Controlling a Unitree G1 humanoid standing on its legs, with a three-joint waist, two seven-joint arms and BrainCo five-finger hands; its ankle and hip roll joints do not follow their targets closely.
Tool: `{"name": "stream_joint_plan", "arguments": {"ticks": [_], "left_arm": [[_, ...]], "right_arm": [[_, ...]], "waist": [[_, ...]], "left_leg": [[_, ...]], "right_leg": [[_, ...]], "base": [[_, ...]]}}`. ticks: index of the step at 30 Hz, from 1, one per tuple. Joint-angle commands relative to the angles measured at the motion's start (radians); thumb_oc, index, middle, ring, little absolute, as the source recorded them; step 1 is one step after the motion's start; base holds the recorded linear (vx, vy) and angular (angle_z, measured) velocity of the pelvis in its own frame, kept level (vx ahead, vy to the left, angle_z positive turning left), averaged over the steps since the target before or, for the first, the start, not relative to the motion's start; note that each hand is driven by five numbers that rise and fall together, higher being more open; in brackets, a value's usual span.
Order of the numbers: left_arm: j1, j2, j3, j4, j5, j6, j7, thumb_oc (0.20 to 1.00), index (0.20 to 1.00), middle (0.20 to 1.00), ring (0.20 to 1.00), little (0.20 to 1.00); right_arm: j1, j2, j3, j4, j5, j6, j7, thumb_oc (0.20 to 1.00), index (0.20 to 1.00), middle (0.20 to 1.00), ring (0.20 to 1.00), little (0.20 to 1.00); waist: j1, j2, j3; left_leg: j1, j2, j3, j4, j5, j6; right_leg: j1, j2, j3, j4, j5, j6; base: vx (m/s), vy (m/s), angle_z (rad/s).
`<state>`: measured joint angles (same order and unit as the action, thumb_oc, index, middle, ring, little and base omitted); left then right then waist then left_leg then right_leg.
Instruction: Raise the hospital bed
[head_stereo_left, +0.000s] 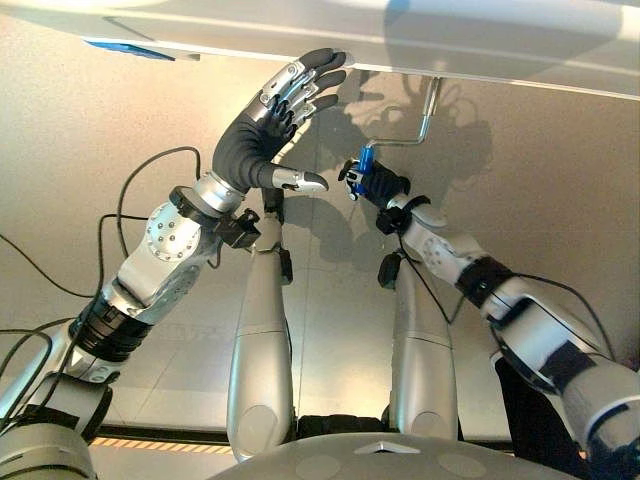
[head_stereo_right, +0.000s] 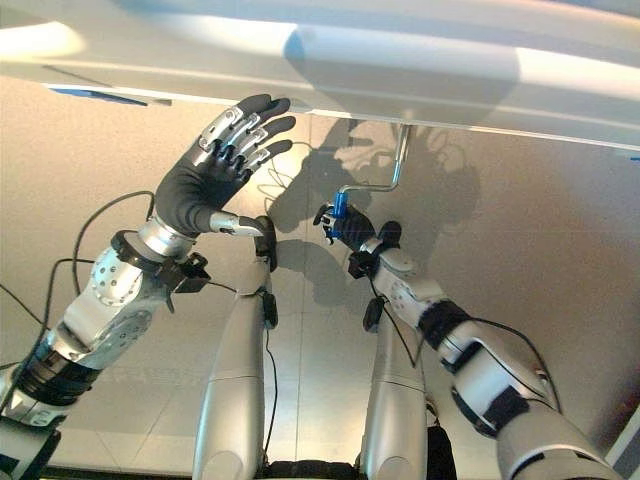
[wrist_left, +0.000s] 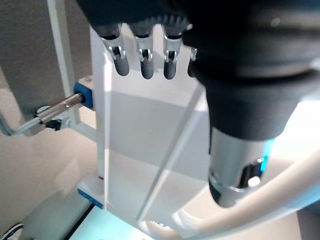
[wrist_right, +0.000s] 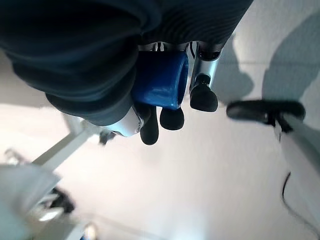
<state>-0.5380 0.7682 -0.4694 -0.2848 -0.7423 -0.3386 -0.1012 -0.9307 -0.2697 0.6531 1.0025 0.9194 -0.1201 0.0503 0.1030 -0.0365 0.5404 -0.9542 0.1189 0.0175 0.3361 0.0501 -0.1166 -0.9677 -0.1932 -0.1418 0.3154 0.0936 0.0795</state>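
Note:
The white foot end of the hospital bed (head_stereo_left: 420, 40) spans the top of the eye views. A bent silver crank (head_stereo_left: 415, 135) hangs down from under it and ends in a blue handle (head_stereo_left: 365, 162). My right hand (head_stereo_left: 385, 186) is shut on that blue handle (wrist_right: 162, 80), its dark-tipped fingers curled round it. My left hand (head_stereo_left: 262, 135) is raised to the left of the crank, open, fingers straight and their tips at the bed's lower edge (head_stereo_right: 200, 95). In the left wrist view its fingertips (wrist_left: 145, 65) lie against a white bed panel (wrist_left: 145, 150).
A glossy beige tiled floor (head_stereo_left: 70, 150) lies below the bed. A blue corner fitting (head_stereo_left: 125, 48) sits on the bed frame at the upper left. The crank's shaft enters a blue bracket (wrist_left: 82, 97) on the white frame.

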Motion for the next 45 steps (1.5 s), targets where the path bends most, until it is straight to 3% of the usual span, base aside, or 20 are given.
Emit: {"name": "stream_joint_plan", "arguments": {"ticks": [1,4,5,6,7,12,15,16,17,19,20,21,22,26,34,40,42,43,44,45], "left_arm": [[0.003,-0.033,-0.003,-0.133,-0.035,-0.043,-0.005,1.0,1.0,1.0,1.0,1.0],[-0.006,-0.032,-0.014,-0.13,-0.035,-0.038,-0.009,1.0,1.0,1.0,1.0,1.0],[-0.029,-0.028,-0.017,-0.129,-0.032,-0.035,-0.009,1.0,1.0,1.0,1.0,1.0],[-0.019,-0.03,-0.023,-0.127,-0.033,-0.035,-0.009,1.0,1.0,1.0,1.0,1.0],[-0.043,-0.022,-0.023,-0.129,-0.033,-0.031,-0.012,1.0,1.0,1.0,1.0,1.0],[-0.061,-0.007,-0.029,-0.124,-0.04,-0.03,-0.034,1.0,1.0,1.0,1.0,1.0],[-0.064,0.006,-0.027,-0.124,-0.045,-0.034,-0.045,1.0,1.0,1.0,1.0,1.0],[-0.054,0.003,-0.033,-0.122,-0.046,-0.034,-0.046,1.0,1.0,1.0,1.0,1.0],[-0.06,0.016,-0.025,-0.126,-0.054,-0.035,-0.056,1.0,1.0,1.0,1.0,1.0],[-0.04,0.022,-0.027,-0.125,-0.058,-0.037,-0.064,1.0,1.0,1.0,1.0,1.0],[-0.05,0.024,-0.023,-0.126,-0.057,-0.037,-0.064,1.0,1.0,1.0,1.0,1.0],[-0.034,0.04,-0.022,-0.126,-0.058,-0.038,-0.068,1.0,1.0,1.0,1.0,1.0],[-0.042,0.047,-0.014,-0.126,-0.057,-0.039,-0.069,1.0,1.0,1.0,1.0,1.0],[-0.028,0.055,0.003,-0.123,-0.059,-0.045,-0.069,1.0,1.0,1.0,1.0,1.0],[-0.009,0.069,0.027,-0.121,-0.067,-0.046,-0.072,1.0,1.0,1.0,1.0,1.0],[0.074,0.069,0.101,-0.138,-0.046,-0.046,-0.065,1.0,1.0,1.0,1.0,1.0],[0.119,0.068,0.151,-0.143,-0.031,-0.048,-0.057,1.0,1.0,1.0,1.0,1.0],[0.156,0.066,0.183,-0.147,-0.022,-0.045,-0.054,1.0,1.0,1.0,1.0,1.0],[0.166,0.065,0.177,-0.147,-0.023,-0.044,-0.054,1.0,1.0,1.0,1.0,1.0],[0.168,0.063,0.197,-0.149,-0.019,-0.044,-0.052,1.0,1.0,1.0,1.0,1.0]], "right_arm": [[-0.081,0.016,-0.022,0.114,-0.202,0.014,-0.049,0.2,0.2,0.2,0.2,0.2],[-0.095,-0.01,-0.051,0.208,-0.278,0.029,-0.058,0.2,0.2,0.2,0.2,0.2],[-0.111,-0.037,-0.078,0.262,-0.309,0.037,-0.076,0.2,0.2,0.2,0.2,0.2],[-0.098,-0.033,-0.077,0.264,-0.309,0.038,-0.075,0.2,0.2,0.2,0.2,0.2],[-0.111,-0.068,-0.105,0.325,-0.348,0.051,-0.081,0.2,0.2,0.2,0.2,0.2],[-0.058,-0.176,-0.17,0.392,-0.394,0.06,-0.084,0.2,0.2,0.2,0.2,0.2],[-0.018,-0.244,-0.212,0.409,-0.384,0.059,-0.084,0.2,0.2,0.2,0.2,0.2],[-0.006,-0.241,-0.21,0.411,-0.384,0.06,-0.084,0.2,0.2,0.2,0.2,0.2],[0.001,-0.298,-0.241,0.416,-0.373,0.055,-0.088,0.2,0.2,0.2,0.2,0.2],[0.043,-0.332,-0.267,0.42,-0.348,0.052,-0.09,0.2,0.2,0.2,0.2,0.2],[0.034,-0.337,-0.271,0.416,-0.347,0.051,-0.09,0.2,0.2,0.2,0.2,0.2],[0.07,-0.376,-0.3,0.426,-0.329,0.048,-0.089,0.2,0.2,0.2,0.2,0.2],[0.069,-0.394,-0.318,0.43,-0.318,0.045,-0.091,0.2,0.2,0.2,0.2,0.2],[0.123,-0.478,-0.405,0.447,-0.235,0.03,-0.098,0.2,0.2,0.2,0.2,0.2],[0.186,-0.579,-0.468,0.455,-0.203,0.016,-0.098,0.2,0.2,0.2,0.2,0.2],[0.34,-0.609,-0.534,0.14,-0.045,-0.086,-0.072,0.2,0.2,0.2,0.2,0.2],[0.445,-0.607,-0.59,-0.057,-0.013,-0.129,-0.064,0.2,0.2,0.2,0.2,0.2],[0.541,-0.596,-0.645,-0.245,-0.006,-0.165,-0.066,0.2,0.2,0.2,0.2,0.2],[0.556,-0.593,-0.644,-0.25,-0.008,-0.163,-0.069,0.2,0.2,0.2,0.2,0.2],[0.583,-0.584,-0.675,-0.318,0.003,-0.183,-0.062,0.2,0.2,0.2,0.2,0.2]], "waist": [[0.018,0.097,-0.02],[0.02,0.105,-0.02],[0.017,0.109,-0.02],[0.019,0.11,-0.02],[0.016,0.115,-0.02],[0.004,0.122,-0.02],[-0.001,0.123,-0.02],[0.001,0.124,-0.02],[-0.006,0.127,-0.02],[-0.011,0.129,-0.02],[-0.012,0.129,-0.02],[-0.016,0.129,-0.02],[-0.021,0.129,-0.02],[-0.036,0.123,-0.02],[-0.058,0.109,-0.02],[-0.107,0.057,-0.02],[-0.127,0.04,-0.02],[-0.143,0.021,-0.02],[-0.14,0.022,-0.02],[-0.149,0.015,-0.02]], "left_leg": [[-0.009,-0.03,-0.012,0.01,-0.037,0.019],[-0.018,-0.033,-0.011,0.017,-0.041,0.02],[-0.054,-0.037,-0.005,0.013,-0.008,0.029],[-0.024,-0.035,-0.011,0.019,-0.04,0.022],[-0.06,-0.038,-0.003,0.015,-0.011,0.031],[-0.061,-0.037,0.005,0.02,-0.015,0.033],[-0.058,-0.038,0.007,0.024,-0.017,0.033],[-0.028,-0.038,0.0,0.03,-0.049,0.026],[-0.059,-0.038,0.007,0.025,-0.017,0.033],[-0.025,-0.037,0.002,0.034,-0.051,0.027],[-0.054,-0.037,0.01,0.028,-0.021,0.034],[-0.022,-0.035,0.004,0.036,-0.052,0.027],[-0.049,-0.035,0.013,0.031,-0.023,0.033],[-0.038,-0.031,0.019,0.028,-0.023,0.031],[-0.02,-0.024,0.022,0.032,-0.027,0.025],[-0.004,-0.016,0.03,0.02,-0.021,0.019],[-0.003,-0.011,0.032,0.018,-0.021,0.016],[0.001,-0.008,0.034,0.019,-0.024,0.016],[0.029,-0.008,0.024,0.025,-0.052,0.009],[-0.001,-0.007,0.034,0.018,-0.023,0.016]], "right_leg": [[0.047,-0.021,-0.025,0.021,-0.058,0.079],[0.04,-0.023,-0.024,0.024,-0.06,0.078],[0.006,-0.026,-0.032,0.015,-0.029,0.069],[0.032,-0.024,-0.023,0.027,-0.058,0.078],[-0.001,-0.026,-0.03,0.019,-0.03,0.069],[-0.012,-0.026,-0.019,0.026,-0.036,0.069],[-0.015,-0.024,-0.016,0.034,-0.04,0.071],[0.01,-0.022,-0.007,0.046,-0.069,0.08],[-0.02,-0.024,-0.012,0.037,-0.041,0.072],[0.005,-0.02,0.0,0.053,-0.073,0.081],[-0.019,-0.023,-0.009,0.042,-0.046,0.072],[0.002,-0.02,0.003,0.06,-0.075,0.082],[-0.023,-0.022,-0.005,0.05,-0.049,0.073],[-0.02,-0.021,0.0,0.052,-0.053,0.074],[-0.011,-0.017,0.008,0.065,-0.061,0.073],[-0.006,-0.01,0.013,0.067,-0.062,0.075],[-0.007,-0.008,0.014,0.065,-0.062,0.076],[-0.002,-0.004,0.016,0.062,-0.063,0.077],[0.023,-0.002,0.023,0.073,-0.09,0.085],[-0.003,-0.003,0.017,0.059,-0.06,0.077]], "base": [[0.01,0.016,0.05],[-0.02,0.036,0.06],[0.0,0.032,0.11],[-0.05,0.042,0.14],[0.01,0.023,0.14],[-0.01,0.009,0.03],[0.02,0.001,-0.04],[0.0,-0.002,-0.04],[0.06,0.0,-0.02],[0.0,0.006,-0.02],[0.0,0.0,0.0],[-0.05,0.003,0.0],[0.0,0.0,0.0],[-0.01,-0.009,0.01],[0.0,-0.001,0.0],[0.0,0.0,0.0],[0.01,-0.006,-0.05],[0.06,-0.014,-0.09],[0.0,-0.019,-0.12],[0.0,-0.008,-0.13]]}}
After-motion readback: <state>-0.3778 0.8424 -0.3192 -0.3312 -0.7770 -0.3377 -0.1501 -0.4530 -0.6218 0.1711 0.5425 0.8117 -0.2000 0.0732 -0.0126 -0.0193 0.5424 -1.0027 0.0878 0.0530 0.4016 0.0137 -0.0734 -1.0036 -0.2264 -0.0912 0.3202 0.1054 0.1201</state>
